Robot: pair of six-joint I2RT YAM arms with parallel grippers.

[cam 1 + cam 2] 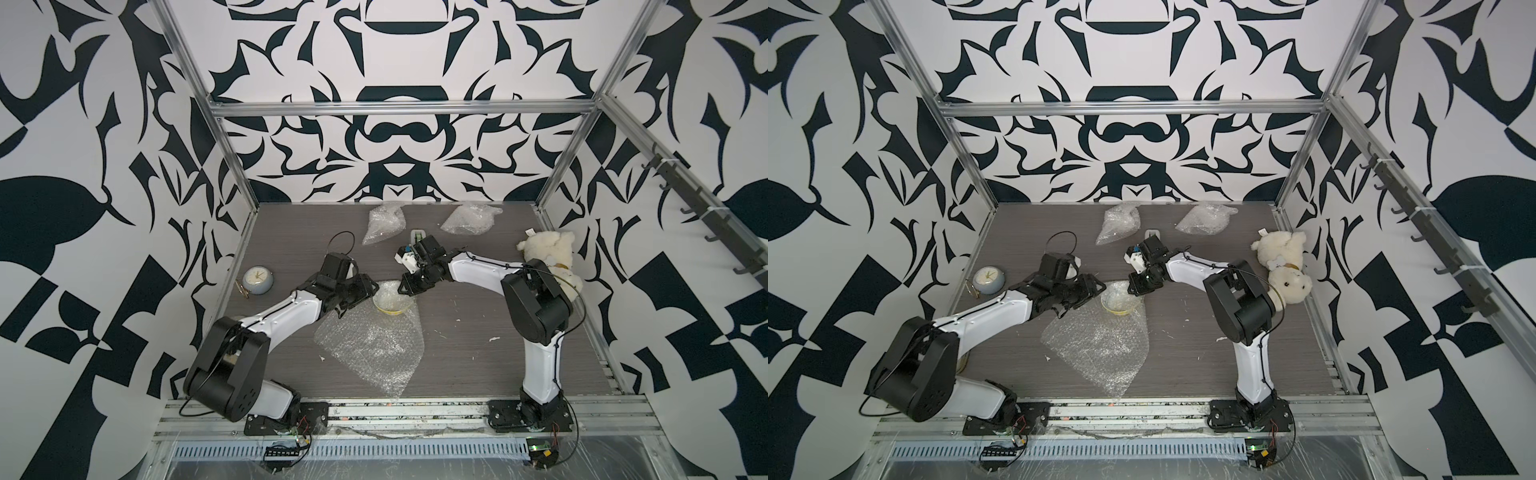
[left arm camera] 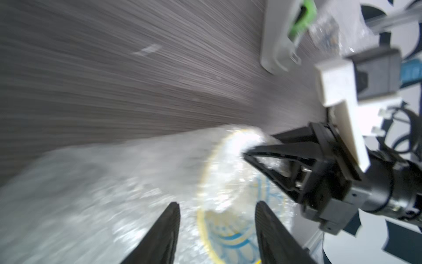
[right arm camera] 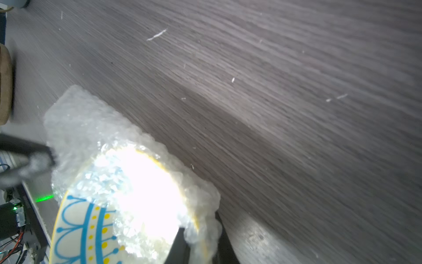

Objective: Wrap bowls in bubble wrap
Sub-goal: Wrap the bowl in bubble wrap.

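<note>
A light blue-and-white bowl point(image 1: 392, 306) point(image 1: 1120, 306) with a yellow rim sits on the far end of a flat bubble wrap point(image 1: 374, 347) point(image 1: 1100, 345) sheet at mid-table. A flap of the wrap is folded over the bowl point(image 3: 84, 228). My right gripper point(image 3: 201, 242) point(image 1: 405, 289) is shut on the bowl's rim with wrap pinched against it. My left gripper point(image 2: 217, 219) point(image 1: 368, 297) is moving open at the opposite side, its fingers raised clear of the rim of the bowl point(image 2: 230, 237) without gripping. Two crumpled bubble wrap bundles point(image 1: 384, 222) point(image 1: 469, 218) lie at the back; their contents are hidden.
A pale alarm clock point(image 1: 257, 280) stands at the left edge. A cream teddy bear point(image 1: 548, 253) lies at the right, behind the right arm. A small white device point(image 1: 417, 237) with a green part sits just behind the right wrist. Metal frame posts bound the table.
</note>
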